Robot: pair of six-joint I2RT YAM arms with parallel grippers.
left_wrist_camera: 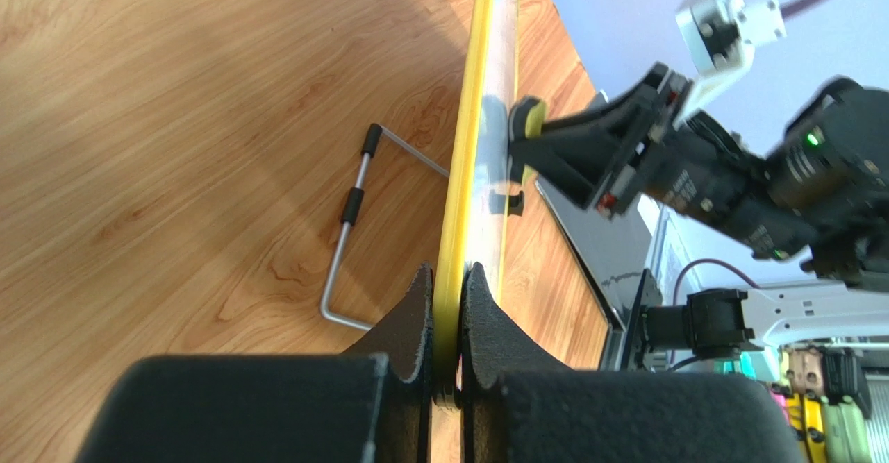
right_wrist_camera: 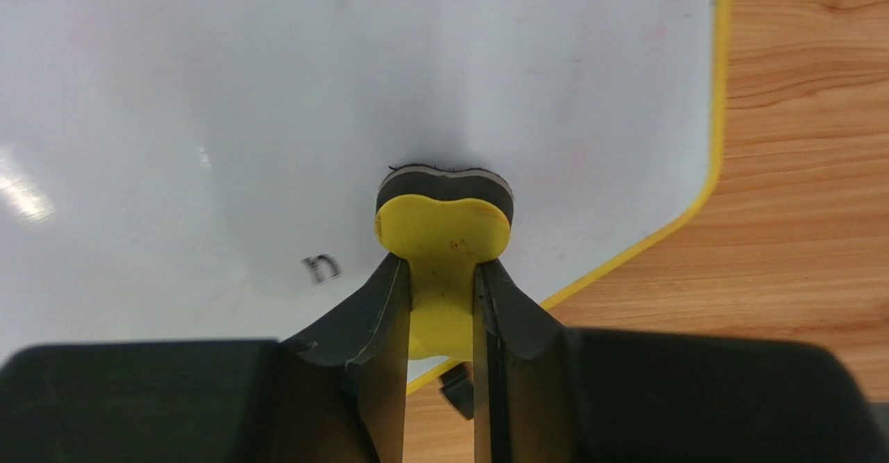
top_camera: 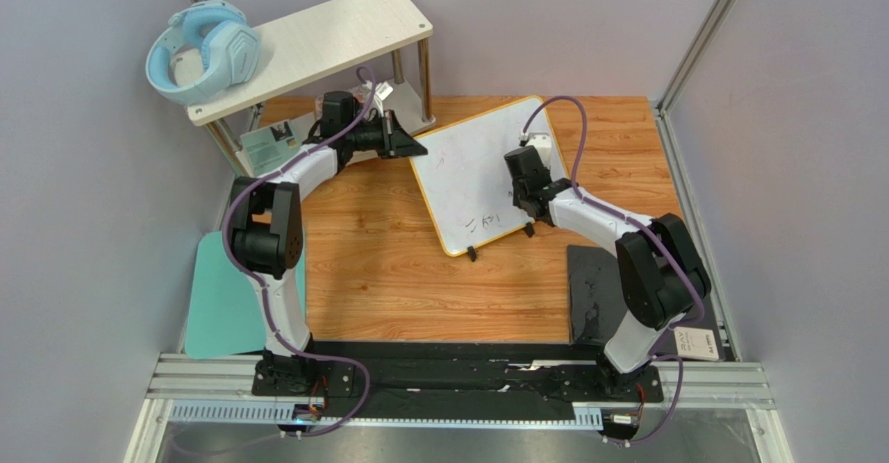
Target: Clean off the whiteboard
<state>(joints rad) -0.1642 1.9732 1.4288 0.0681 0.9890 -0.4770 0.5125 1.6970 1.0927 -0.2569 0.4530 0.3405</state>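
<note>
The whiteboard (top_camera: 475, 166), white with a thin yellow frame and two black feet, lies tilted on the wooden table. Faint dark marks (top_camera: 482, 220) sit near its near edge. My left gripper (top_camera: 415, 149) is shut on the board's left yellow edge (left_wrist_camera: 456, 244). My right gripper (top_camera: 519, 184) is shut on a yellow eraser (right_wrist_camera: 443, 236) whose felt pad presses on the white surface (right_wrist_camera: 209, 99). A small dark mark (right_wrist_camera: 321, 267) shows left of the eraser. The eraser and right gripper also show in the left wrist view (left_wrist_camera: 527, 119).
A pale wooden shelf (top_camera: 313, 47) at the back left carries blue headphones (top_camera: 203, 52). A teal mat (top_camera: 214, 296) lies at the left edge, a black mat (top_camera: 600, 296) at the right. The board's wire stand (left_wrist_camera: 350, 234) lies on the wood.
</note>
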